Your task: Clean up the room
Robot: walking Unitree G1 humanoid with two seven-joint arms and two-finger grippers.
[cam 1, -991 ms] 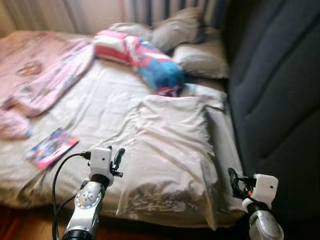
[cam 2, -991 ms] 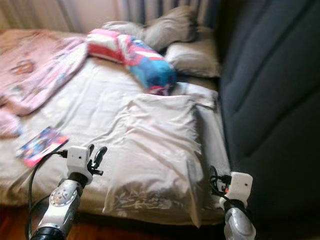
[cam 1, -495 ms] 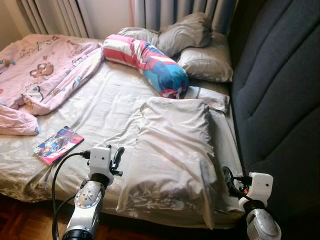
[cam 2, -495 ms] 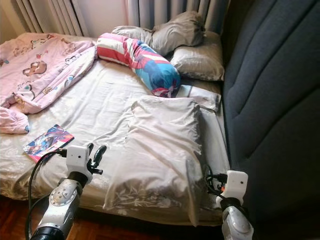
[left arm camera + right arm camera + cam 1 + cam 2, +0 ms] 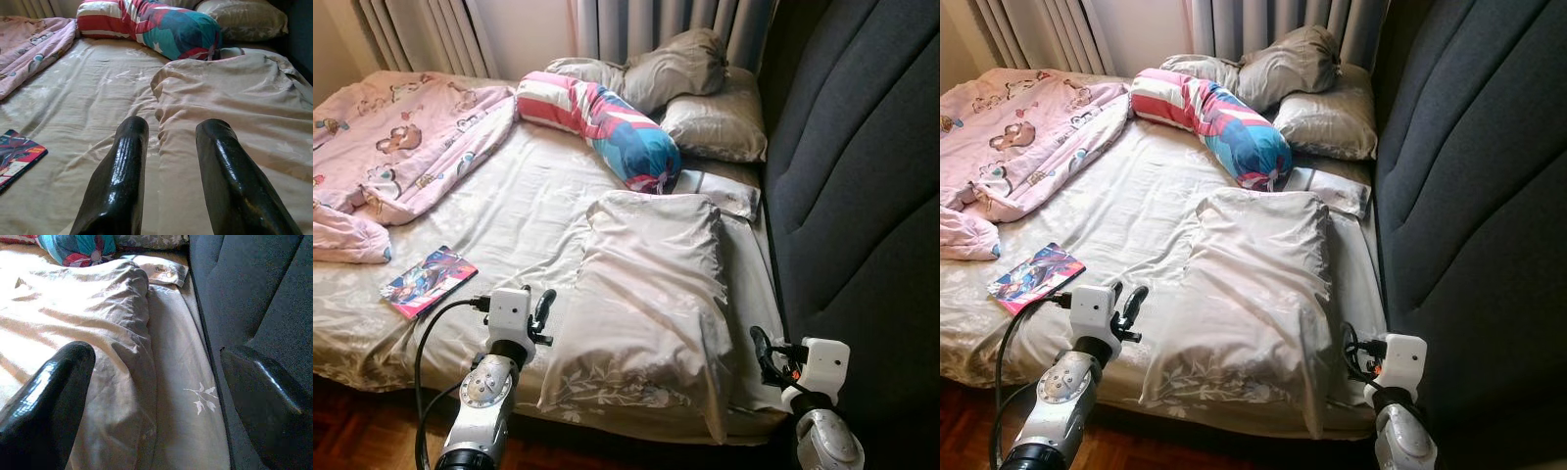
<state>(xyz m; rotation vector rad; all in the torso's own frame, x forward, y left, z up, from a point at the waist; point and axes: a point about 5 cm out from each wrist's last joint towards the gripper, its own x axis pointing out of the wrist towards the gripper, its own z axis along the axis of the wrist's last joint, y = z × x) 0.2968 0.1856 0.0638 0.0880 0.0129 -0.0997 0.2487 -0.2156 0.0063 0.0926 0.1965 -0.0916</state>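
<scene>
both grippers and the camera have shifted: both arms are low in frame, left gripper (image 5: 540,311) and right gripper (image 5: 762,350) spread and empty, flanking the beige pillow (image 5: 656,294) lying mid-bed, likely next to be straightened.

Head downward, wrists low over bed (image 5: 509,206)

On the bed (image 5: 509,211), big pillow (image 5: 651,294) sits by the right edge, book (image 5: 428,282) near the front-left, bolster (image 5: 602,122) and blanket (image 5: 396,147) behind.
</scene>
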